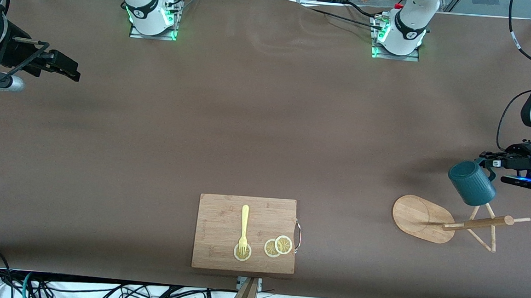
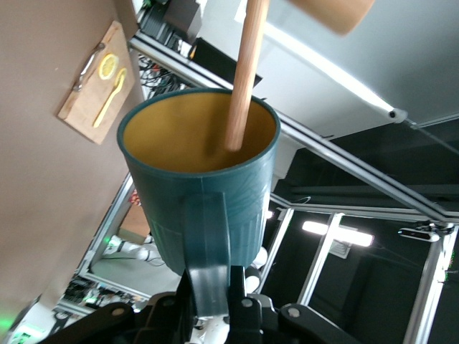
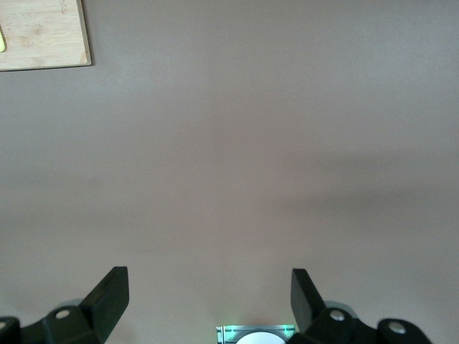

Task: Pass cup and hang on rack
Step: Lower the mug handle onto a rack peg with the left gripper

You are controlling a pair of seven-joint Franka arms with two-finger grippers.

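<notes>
The dark teal ribbed cup [image 1: 472, 182] hangs tilted in the air over the rack [image 1: 420, 218], its mouth turned down toward the pegs. My left gripper [image 1: 489, 163] is shut on its loop handle. In the left wrist view the fingers [image 2: 166, 308] clamp the handle of the cup [image 2: 201, 179], and the end of the rack's wooden pole [image 2: 244, 79] lines up with the yellowish-tan mouth. Whether the pole touches the cup I cannot tell. The rack stands near the left arm's end of the table. My right gripper [image 1: 70, 69] waits open at the right arm's end, and in its own view the right gripper [image 3: 209, 287] holds nothing.
A rectangular wooden cutting board [image 1: 224, 220] lies near the front edge at mid-table, with a yellow fork [image 1: 244, 226] and lemon slices [image 1: 278, 246] on it. A corner of the board [image 3: 43, 36] shows in the right wrist view. Brown cloth covers the table.
</notes>
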